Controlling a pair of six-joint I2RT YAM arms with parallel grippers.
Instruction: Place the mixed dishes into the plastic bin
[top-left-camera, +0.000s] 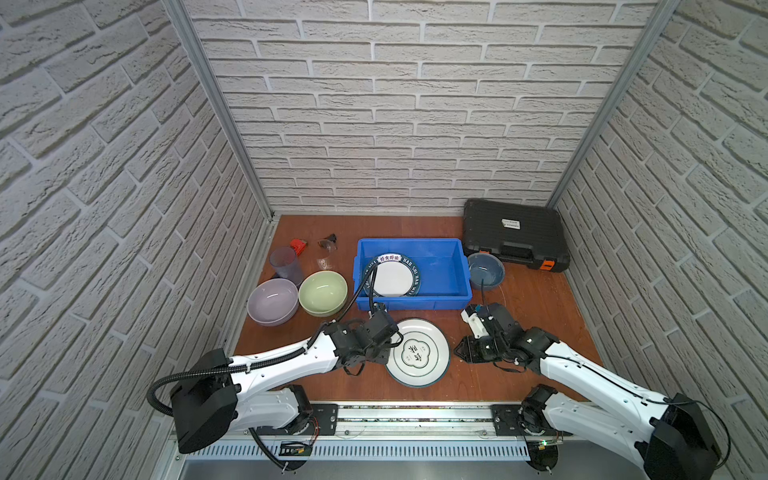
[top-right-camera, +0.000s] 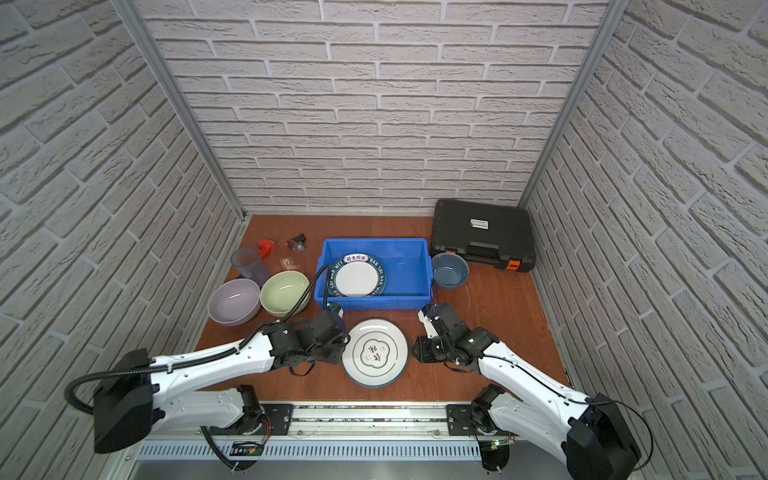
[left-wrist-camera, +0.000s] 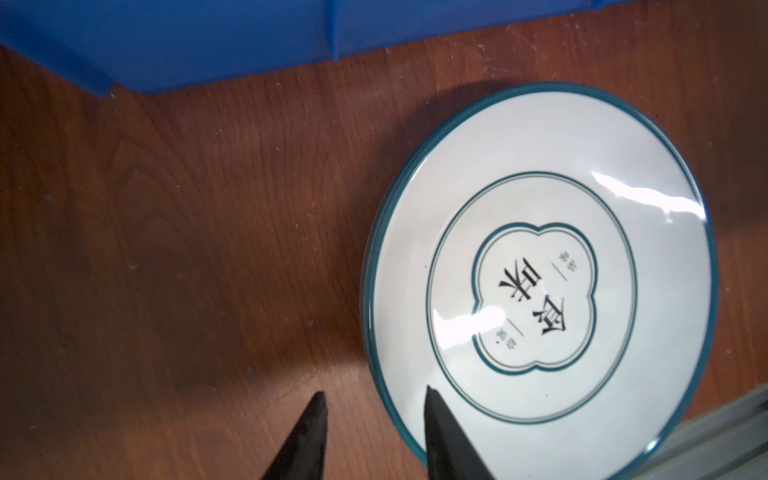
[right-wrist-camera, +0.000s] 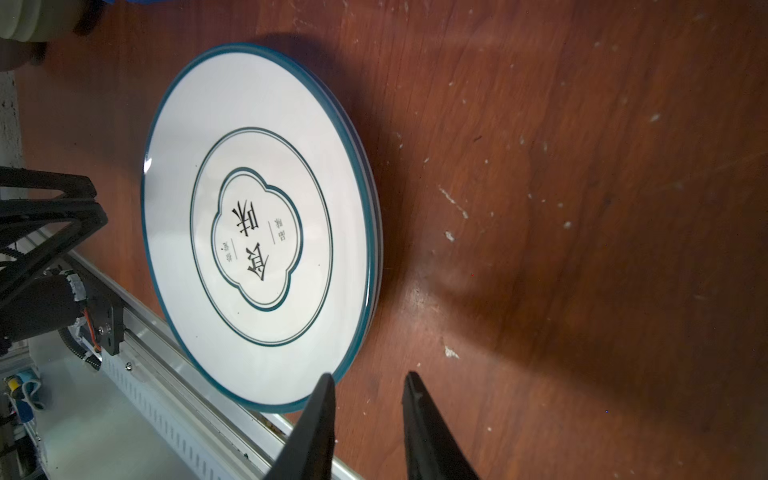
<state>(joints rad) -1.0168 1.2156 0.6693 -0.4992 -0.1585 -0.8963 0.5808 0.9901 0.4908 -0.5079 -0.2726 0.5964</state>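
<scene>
A black ribbed tool case (top-left-camera: 515, 239) with orange latches (top-left-camera: 548, 264) lies shut on the wooden tabletop (top-left-camera: 540, 299). Well to its left lies a red wrench (top-left-camera: 298, 246). Between wrench and case, just beside the wrench, sits a small clear item with a dark cap (top-left-camera: 328, 242). Brick-patterned walls (top-left-camera: 395, 104) rise right behind the case.

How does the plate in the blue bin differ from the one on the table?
The lettered plate lies in the blue bin; the teal-rimmed plate sits on the table. The lettered plate's rim is a broad dark band with white writing; the teal-rimmed plate's is a thin teal line. The lettered plate's centre is plain white; the teal-rimmed plate's holds black characters in a clover frame. Both are round, white, face up.
</scene>
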